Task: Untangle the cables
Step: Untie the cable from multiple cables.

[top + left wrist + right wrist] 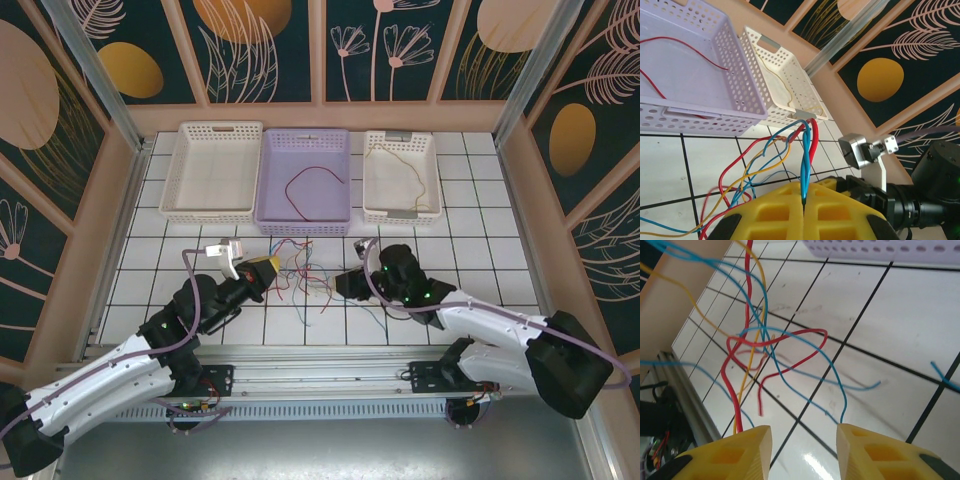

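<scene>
The cables (305, 270) lie as a red, blue and yellow tangle on the white tiles between the two arms. My left gripper (262, 268) is at the tangle's left edge; in the left wrist view its yellow fingers (775, 210) are shut on a twisted blue cable (806, 160), beside a red cable (813, 142). My right gripper (350, 283) is at the tangle's right edge. In the right wrist view it (804, 437) stands open over bare tile, with a red cable (730, 385) and a blue cable (842, 400) running past its fingertips.
Three baskets line the back: a white one (210, 213), a lilac one (305, 224) holding a red cable (315, 180), and a cream one (400, 214) holding a yellow-tan cable (395, 165). Wooden walls enclose the table on both sides.
</scene>
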Motion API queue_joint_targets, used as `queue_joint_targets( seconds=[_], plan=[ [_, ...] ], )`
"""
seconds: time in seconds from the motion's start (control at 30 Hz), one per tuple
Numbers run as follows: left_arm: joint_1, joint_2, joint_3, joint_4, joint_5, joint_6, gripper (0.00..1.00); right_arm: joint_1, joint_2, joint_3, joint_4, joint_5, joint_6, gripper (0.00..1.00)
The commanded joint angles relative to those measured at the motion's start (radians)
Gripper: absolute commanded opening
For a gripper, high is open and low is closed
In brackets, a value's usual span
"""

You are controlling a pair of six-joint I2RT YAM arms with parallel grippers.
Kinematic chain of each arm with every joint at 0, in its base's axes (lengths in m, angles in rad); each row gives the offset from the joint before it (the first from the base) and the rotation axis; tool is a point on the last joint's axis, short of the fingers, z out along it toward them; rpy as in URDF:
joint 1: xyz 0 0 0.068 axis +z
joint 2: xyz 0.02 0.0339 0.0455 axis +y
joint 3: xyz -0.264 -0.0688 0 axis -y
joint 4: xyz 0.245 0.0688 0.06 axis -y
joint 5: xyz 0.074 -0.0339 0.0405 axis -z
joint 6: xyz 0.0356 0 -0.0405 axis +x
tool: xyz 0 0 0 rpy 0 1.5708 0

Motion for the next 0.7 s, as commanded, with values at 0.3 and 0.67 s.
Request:
queue_joint_targets(
  seconds=[0.3, 0.67],
  plan=[
    [0.003, 0.01, 0.042, 0.017, -0.02, 0.019, 0.0, 0.01, -0.146, -0.035, -0.049, -0.014, 0.031, 0.54],
    [0.003, 0.011, 0.046, 0.011, -0.019, 0.022, 0.0, 0.048, -0.178, -0.052, -0.148, 0.107, 0.047, 0.7]
  ],
)
